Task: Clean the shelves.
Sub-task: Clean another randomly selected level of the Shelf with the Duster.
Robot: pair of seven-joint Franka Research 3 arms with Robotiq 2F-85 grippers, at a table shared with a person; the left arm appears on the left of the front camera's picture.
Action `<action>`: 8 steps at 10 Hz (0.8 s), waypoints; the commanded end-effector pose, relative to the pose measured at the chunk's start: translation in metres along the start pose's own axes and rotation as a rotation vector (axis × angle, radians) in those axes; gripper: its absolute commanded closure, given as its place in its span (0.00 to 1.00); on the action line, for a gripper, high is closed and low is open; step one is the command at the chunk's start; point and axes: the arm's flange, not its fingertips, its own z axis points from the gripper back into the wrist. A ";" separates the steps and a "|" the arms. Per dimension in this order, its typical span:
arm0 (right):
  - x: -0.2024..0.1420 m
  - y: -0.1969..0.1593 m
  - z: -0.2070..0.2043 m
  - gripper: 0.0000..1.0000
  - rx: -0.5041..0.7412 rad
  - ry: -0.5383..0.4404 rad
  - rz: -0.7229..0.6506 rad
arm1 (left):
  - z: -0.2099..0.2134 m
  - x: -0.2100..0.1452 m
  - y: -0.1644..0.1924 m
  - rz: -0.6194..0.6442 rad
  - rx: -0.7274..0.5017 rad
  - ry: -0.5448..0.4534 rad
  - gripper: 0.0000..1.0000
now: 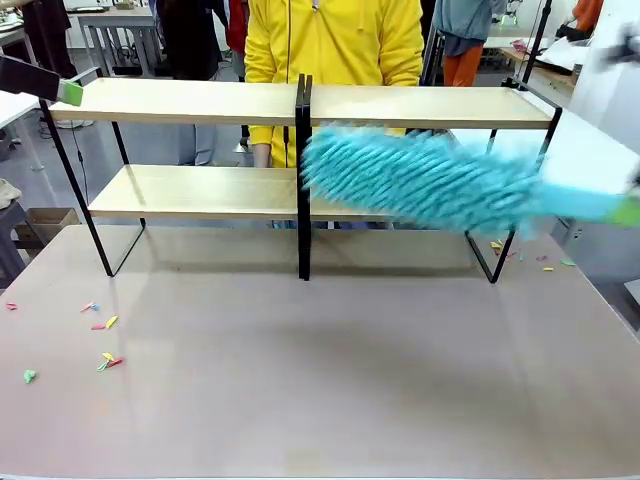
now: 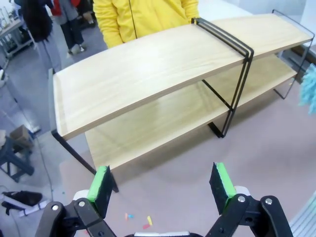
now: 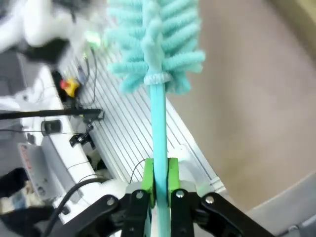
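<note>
Shelves (image 1: 200,101) stand across the far half of the beige tabletop (image 1: 330,380), two tiers of light-wood boards on a thin black frame joined at a centre post, with a person in a yellow top (image 1: 335,40) just behind them; set broadside like this, both boards lie open to a sweep from the robot's side. A teal duster (image 1: 420,180), fluffy and blurred with motion, is held in the air in front of the right section, touching neither board. Its slim handle runs back into the right gripper (image 3: 160,180), whose green pads are clamped tight on the stick low down, which gives the head long reach towards the boards. The left gripper (image 2: 163,185) hovers off the shelves' left end with jaws wide and nothing between them, seemingly kept clear. Small coloured scraps (image 1: 105,340) lie scattered on the tabletop
</note>
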 end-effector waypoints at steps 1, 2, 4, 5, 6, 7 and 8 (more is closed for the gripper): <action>-0.073 -0.014 0.066 0.87 -0.122 -0.197 -0.041 | 0.000 -0.001 0.000 0.001 0.005 -0.003 0.00; -0.102 -0.027 0.087 0.87 -0.202 -0.395 -0.063 | 0.000 -0.001 0.000 0.001 0.005 -0.003 0.00; -0.105 -0.051 0.068 0.87 -0.218 -0.672 -0.047 | 0.000 -0.001 0.000 0.001 0.005 -0.003 0.00; -0.137 -0.018 0.105 0.87 -0.143 -0.435 -0.118 | 0.000 -0.001 0.000 0.001 0.005 -0.003 0.00; -0.137 -0.018 0.105 0.87 -0.143 -0.435 -0.118 | 0.000 -0.001 0.000 0.001 0.005 -0.003 0.00; -0.137 -0.018 0.105 0.87 -0.143 -0.435 -0.118 | 0.000 -0.001 0.000 0.001 0.005 -0.003 0.00; -0.137 -0.018 0.105 0.87 -0.143 -0.435 -0.118 | 0.000 -0.001 0.000 0.001 0.005 -0.003 0.00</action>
